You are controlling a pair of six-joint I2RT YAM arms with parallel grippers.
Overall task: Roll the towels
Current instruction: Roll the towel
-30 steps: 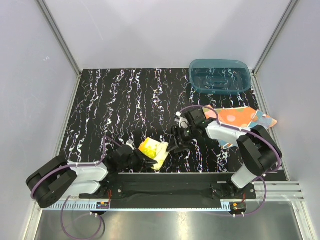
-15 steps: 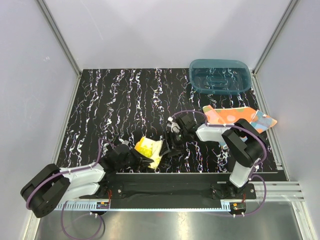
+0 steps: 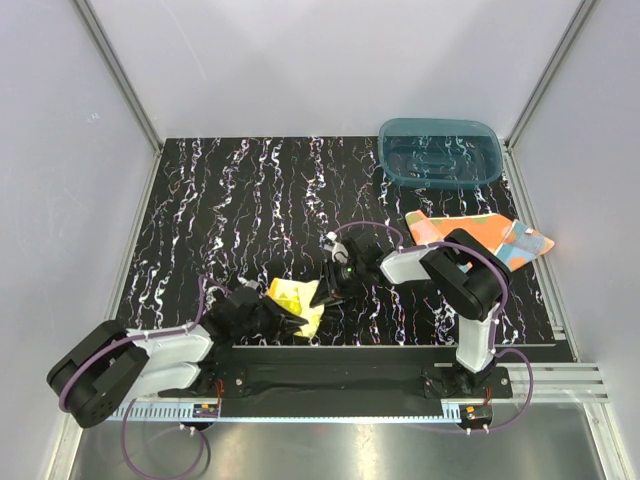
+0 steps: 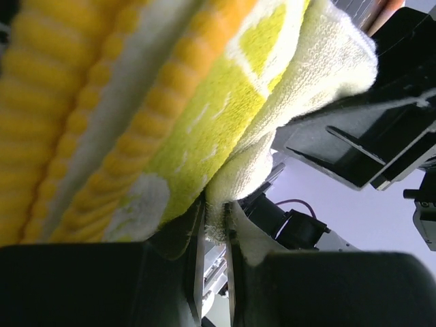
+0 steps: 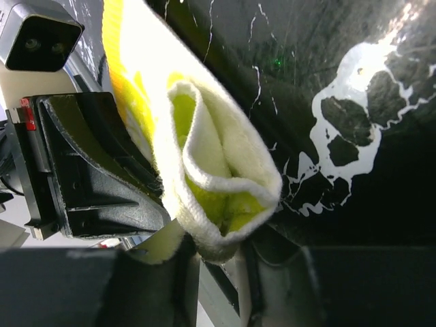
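This is a robotics lab test cell, not a home or a shop. Plain pale wall panels point(image 3: 300, 60) close in three sides, held by bare aluminium posts point(image 3: 115, 70) at the corners. The tabletop point(image 3: 250, 200) is a black marbled sheet cut to fit the booth. Two robot arms, left point(image 3: 140, 360) and right point(image 3: 470, 290), are bolted to a black rail point(image 3: 330, 375) at its near edge. Purple cables point(image 3: 125, 440) loop from their bases over a brushed metal ledge point(image 3: 330, 450).
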